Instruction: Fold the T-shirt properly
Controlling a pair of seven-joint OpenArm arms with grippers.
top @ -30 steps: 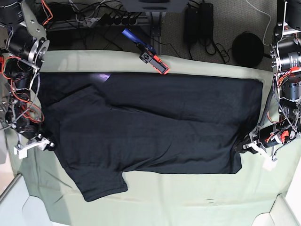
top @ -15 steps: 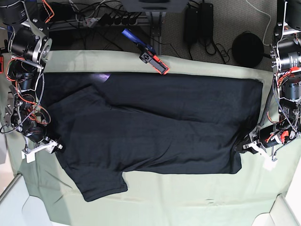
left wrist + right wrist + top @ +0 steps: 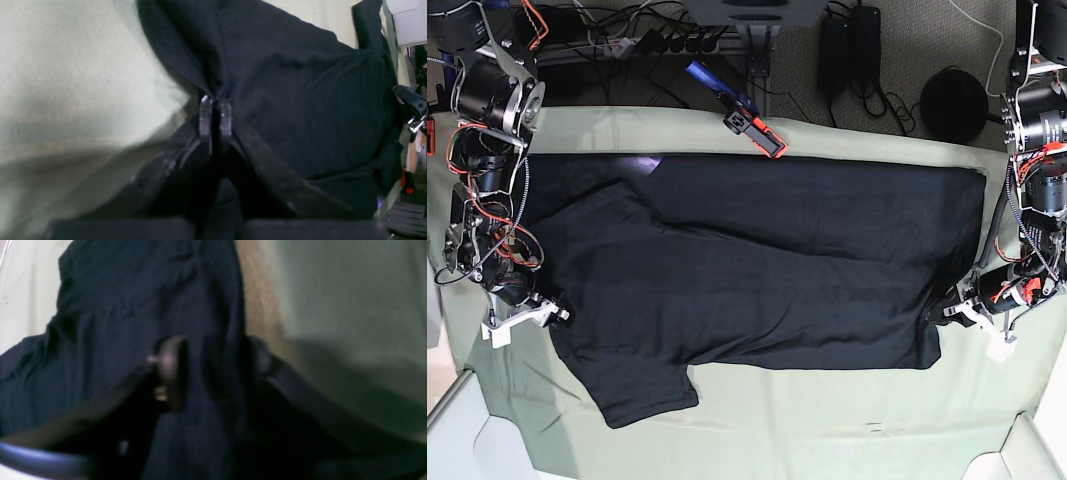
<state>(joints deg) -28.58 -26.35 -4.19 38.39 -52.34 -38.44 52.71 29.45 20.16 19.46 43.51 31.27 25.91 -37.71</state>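
The black T-shirt [image 3: 757, 270] lies spread flat on the pale green sheet [image 3: 827, 420], with one sleeve pointing to the front left. My left gripper [image 3: 949, 313] is at the shirt's front right corner. In the left wrist view its fingertips [image 3: 205, 115] stand close together, and the left gripper [image 3: 215, 113] is shut on a pinch of the T-shirt [image 3: 300, 100]. My right gripper [image 3: 552, 315] sits at the shirt's left edge. In the blurred right wrist view the right gripper [image 3: 213, 366] has its fingers apart, one on each side of a fold of the T-shirt [image 3: 116, 306].
An orange and black tool [image 3: 755, 128] lies at the sheet's back edge, by the shirt's top. A round black disc [image 3: 952, 105] sits on the floor at the back right. Cables and a power strip run along the back. A white bin corner [image 3: 447, 420] shows at the front left.
My right arm has moved inward over the shirt's left edge, and its jaws have narrowed around the cloth. The left arm and the shirt's right side have not moved.
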